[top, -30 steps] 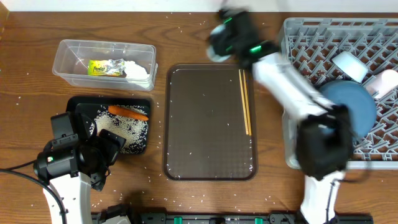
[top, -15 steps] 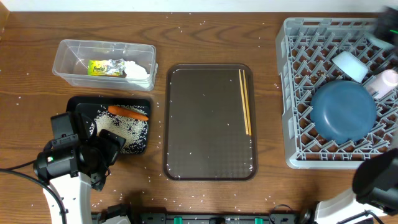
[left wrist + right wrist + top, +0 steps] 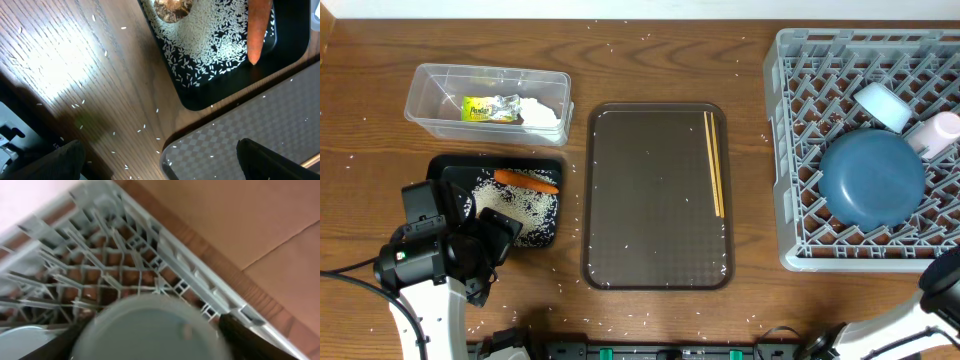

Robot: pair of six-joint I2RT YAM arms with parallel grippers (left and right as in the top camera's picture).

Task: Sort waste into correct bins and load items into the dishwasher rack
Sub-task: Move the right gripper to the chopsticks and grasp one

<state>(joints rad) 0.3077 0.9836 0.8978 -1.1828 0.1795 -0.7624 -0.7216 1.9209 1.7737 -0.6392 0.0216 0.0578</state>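
My left gripper (image 3: 485, 245) (image 3: 160, 161) hangs open and empty over the table, by the black tray (image 3: 552, 232) (image 3: 200, 102). That tray holds white rice (image 3: 210, 45), an orange carrot (image 3: 527, 181) (image 3: 260, 30) and a brown lump (image 3: 172, 7). In the blurred right wrist view, my right gripper (image 3: 150, 345) flanks a pale blue-grey cup (image 3: 145, 325) over a corner of the grey rack (image 3: 800, 130) (image 3: 165, 260); contact is unclear. The rack holds a blue plate (image 3: 872, 178), a white cup (image 3: 882, 105) and a whitish cup (image 3: 940, 132). The chopsticks (image 3: 713, 165) lie on the brown tray (image 3: 650, 200).
A clear tub (image 3: 430, 105) at the back left holds a yellow-green wrapper (image 3: 485, 108) and a white napkin (image 3: 545, 112). Rice grains are scattered over the table and the brown tray. Only a white and dark part of the right arm (image 3: 942, 290) shows in the overhead view, bottom right.
The right arm has swung from above the brown tray's far edge across the rack and out past the overhead view's right side. The left arm has not moved.
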